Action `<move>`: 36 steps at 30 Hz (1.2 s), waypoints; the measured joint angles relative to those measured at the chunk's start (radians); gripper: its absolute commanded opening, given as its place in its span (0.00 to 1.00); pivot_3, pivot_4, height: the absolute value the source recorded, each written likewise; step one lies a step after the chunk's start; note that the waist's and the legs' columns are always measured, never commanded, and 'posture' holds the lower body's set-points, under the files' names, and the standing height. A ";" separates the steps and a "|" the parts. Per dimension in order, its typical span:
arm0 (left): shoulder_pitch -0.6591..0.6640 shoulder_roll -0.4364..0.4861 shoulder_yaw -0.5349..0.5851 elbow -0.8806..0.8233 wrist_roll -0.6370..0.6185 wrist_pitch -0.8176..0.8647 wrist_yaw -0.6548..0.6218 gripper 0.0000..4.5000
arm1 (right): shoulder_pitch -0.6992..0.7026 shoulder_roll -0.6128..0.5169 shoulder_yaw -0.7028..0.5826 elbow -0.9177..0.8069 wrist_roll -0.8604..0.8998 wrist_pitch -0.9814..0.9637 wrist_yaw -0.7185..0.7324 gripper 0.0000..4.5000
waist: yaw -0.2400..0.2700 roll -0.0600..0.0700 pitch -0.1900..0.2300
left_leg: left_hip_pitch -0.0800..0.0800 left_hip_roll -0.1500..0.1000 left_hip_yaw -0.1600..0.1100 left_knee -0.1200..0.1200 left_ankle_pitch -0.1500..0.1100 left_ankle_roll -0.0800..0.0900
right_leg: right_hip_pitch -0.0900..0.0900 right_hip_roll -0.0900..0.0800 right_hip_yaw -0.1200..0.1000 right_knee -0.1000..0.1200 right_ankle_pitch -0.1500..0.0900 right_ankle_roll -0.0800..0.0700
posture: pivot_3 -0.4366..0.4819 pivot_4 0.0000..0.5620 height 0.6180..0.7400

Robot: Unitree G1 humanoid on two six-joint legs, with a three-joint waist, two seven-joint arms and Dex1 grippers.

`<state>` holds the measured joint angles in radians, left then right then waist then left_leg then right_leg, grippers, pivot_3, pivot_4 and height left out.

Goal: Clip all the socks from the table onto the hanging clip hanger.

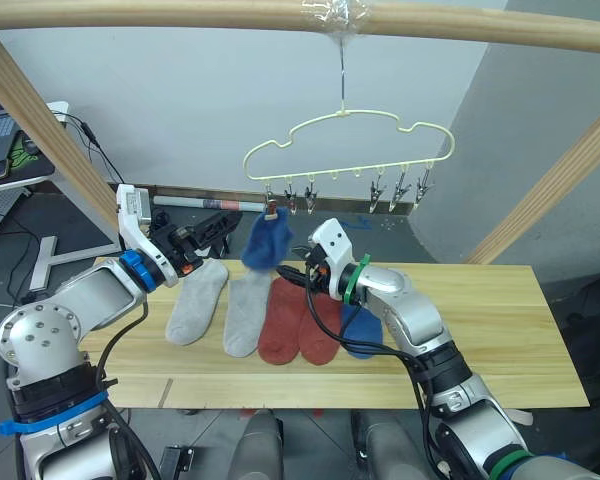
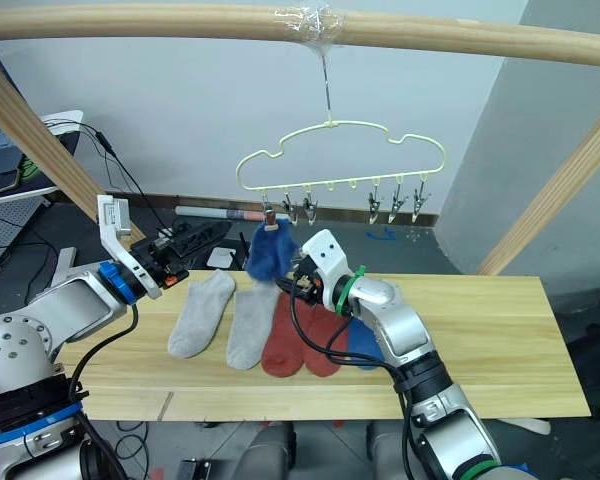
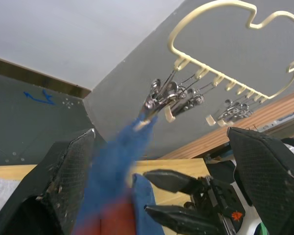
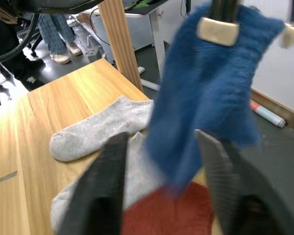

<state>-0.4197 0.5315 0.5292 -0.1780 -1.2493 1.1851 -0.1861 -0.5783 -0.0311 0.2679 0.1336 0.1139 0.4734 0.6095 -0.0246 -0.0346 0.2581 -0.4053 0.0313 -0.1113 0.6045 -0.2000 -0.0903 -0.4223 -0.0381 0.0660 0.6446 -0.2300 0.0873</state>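
Overhead, the clip hanger (image 1: 348,148) is hanging by its hook from a round wooden beam (image 1: 180,15), and one blue sock (image 1: 266,240) is dangling from the clip at the hanger's left end, the only clip holding anything. The other five clips are hanging bare, two close beside the loaded one and three grouped toward the right end.

Below the hanger, the worktop (image 1: 500,330) is carrying five socks in a row: two grey socks (image 1: 223,303) to the left, two red socks (image 1: 300,322) in the middle, and a second blue sock (image 1: 359,330) to the right, mostly covered by the right arm, so only an edge of it is showing.

The left hand (image 1: 205,232) is hovering just left of the hanging sock with its fingers spread wide, gripping nothing. The right hand (image 1: 305,273) is hovering just below and right of that sock, above the red pair, its fingers also parted and bare. In the right wrist view the hanging sock is blurring across the gap between those fingers (image 4: 104,186), hiding part of the red pair behind it.
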 measured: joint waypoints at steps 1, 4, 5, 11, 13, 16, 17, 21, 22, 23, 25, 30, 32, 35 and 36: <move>0.003 0.004 -0.012 -0.012 0.007 -0.008 -0.001 1.00 | 0.008 -0.005 0.000 0.000 0.001 0.001 0.000 0.84 | 0.000 0.000 0.000 | 0.000 0.000 0.000 0.000 0.000 0.000 | 0.000 0.000 0.000 0.000 -0.002 -0.003 | 0.59 0.43 1.00; 0.004 0.004 -0.041 -0.031 0.048 -0.044 -0.001 1.00 | 0.025 -0.029 0.000 -0.002 0.001 0.004 0.001 1.00 | -0.001 0.000 0.000 | 0.000 0.000 0.000 0.000 0.000 0.000 | 0.000 0.000 0.000 0.000 -0.002 -0.004 | 0.59 0.43 1.00; 0.008 -0.001 -0.073 -0.061 0.089 -0.075 0.006 1.00 | 0.045 -0.050 -0.002 -0.027 0.000 0.005 0.001 1.00 | 0.001 0.000 0.000 | 0.000 0.000 0.000 0.000 0.000 0.000 | 0.000 0.000 0.000 0.000 -0.002 -0.003 | 0.58 0.42 1.00; 0.060 -0.057 -0.359 -0.216 0.398 -0.299 -0.009 0.92 | 0.127 -0.198 -0.042 -0.228 0.025 0.059 0.033 1.00 | 0.018 0.000 0.000 | -0.002 -0.001 0.002 0.000 -0.001 -0.001 | -0.002 -0.001 0.001 -0.001 -0.002 -0.003 | 0.55 0.42 1.00; 0.061 -0.131 -0.400 -0.216 0.479 -0.397 0.004 0.81 | 0.149 -0.249 -0.070 -0.325 0.061 0.091 0.056 1.00 | 0.019 0.001 0.000 | -0.002 0.000 0.001 0.000 -0.001 -0.001 | -0.002 0.000 0.001 -0.001 -0.002 -0.003 | 0.53 0.41 1.00; 0.066 -0.144 -0.468 -0.214 0.590 -0.483 -0.003 0.61 | 0.172 -0.290 -0.106 -0.404 0.104 0.126 0.068 1.00 | 0.013 0.001 0.000 | -0.002 0.000 0.002 0.000 -0.001 -0.001 | -0.002 0.000 0.002 -0.001 -0.002 -0.003 | 0.51 0.40 1.00; 0.066 -0.151 -0.492 -0.209 0.630 -0.513 -0.004 0.55 | 0.181 -0.303 -0.115 -0.424 0.116 0.137 0.070 1.00 | 0.013 0.001 0.000 | -0.003 0.000 0.002 0.000 -0.001 -0.001 | -0.002 0.000 0.002 -0.001 -0.002 -0.004 | 0.50 0.40 1.00; 0.064 -0.176 -0.586 -0.161 0.786 -0.628 -0.007 0.55 | 0.189 -0.329 -0.156 -0.491 0.164 0.167 0.068 1.00 | 0.009 0.001 0.000 | -0.004 -0.001 0.002 0.002 -0.001 -0.001 | -0.002 0.000 0.002 -0.001 -0.002 -0.004 | 0.49 0.39 1.00; 0.060 -0.189 -0.611 -0.137 0.835 -0.669 -0.002 0.55 | 0.195 -0.334 -0.171 -0.507 0.184 0.173 0.066 1.00 | 0.007 0.001 0.000 | -0.004 -0.001 0.002 0.002 -0.001 -0.001 | -0.002 0.000 0.002 -0.001 -0.002 -0.004 | 0.48 0.39 1.00; 0.060 -0.199 -0.625 -0.117 0.867 -0.698 0.000 0.55 | 0.198 -0.339 -0.180 -0.519 0.192 0.177 0.065 1.00 | 0.006 0.001 0.000 | -0.004 -0.001 0.002 0.002 -0.001 -0.001 | -0.002 0.000 0.002 -0.001 -0.002 -0.003 | 0.46 0.38 1.00; 0.059 -0.217 -0.638 -0.079 0.918 -0.744 0.000 0.55 | 0.200 -0.342 -0.193 -0.533 0.214 0.190 0.062 1.00 | -0.001 0.001 0.000 | -0.004 -0.001 0.002 0.002 -0.001 -0.001 | -0.002 0.000 0.002 -0.001 -0.002 -0.003 | 0.45 0.38 1.00; 0.010 -0.287 -0.641 0.090 1.041 -0.900 0.034 0.55 | 0.194 -0.364 -0.223 -0.577 0.253 0.213 0.054 1.00 | -0.006 0.001 0.000 | -0.004 -0.001 0.002 0.004 -0.001 -0.001 | -0.002 0.000 0.002 -0.001 0.001 0.001 | 0.43 0.37 1.00; -0.001 -0.308 -0.641 0.155 1.079 -0.954 0.044 0.55 | 0.182 -0.367 -0.239 -0.585 0.271 0.223 0.043 1.00 | -0.008 0.001 0.000 | -0.004 -0.001 0.002 0.004 -0.001 -0.001 | -0.002 0.000 0.002 -0.001 0.001 0.002 | 0.42 0.37 1.00; -0.028 -0.335 -0.639 0.228 1.114 -1.008 0.046 0.55 | 0.166 -0.385 -0.254 -0.591 0.292 0.233 0.039 1.00 | -0.009 0.001 0.000 | -0.004 -0.001 0.002 0.004 -0.001 -0.001 | -0.002 0.000 0.002 -0.001 0.001 0.002 | 0.41 0.37 1.00; -0.033 -0.338 -0.637 0.245 1.120 -1.026 0.045 0.55 | 0.167 -0.388 -0.256 -0.594 0.300 0.234 0.039 1.00 | -0.010 0.001 0.000 | -0.004 -0.001 0.002 0.004 -0.001 -0.001 | -0.002 0.000 0.002 -0.001 0.001 0.002 | 0.41 0.37 1.00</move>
<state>-0.4528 0.1930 -0.1081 0.0674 -0.1289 0.1588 -0.1410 -0.4117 -0.4196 0.0123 -0.4600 0.4138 0.7075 0.6486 -0.0343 -0.0339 0.2583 -0.4095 0.0305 -0.1095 0.6082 -0.2008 -0.0912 -0.4243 -0.0383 0.0676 0.6435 -0.2290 0.0891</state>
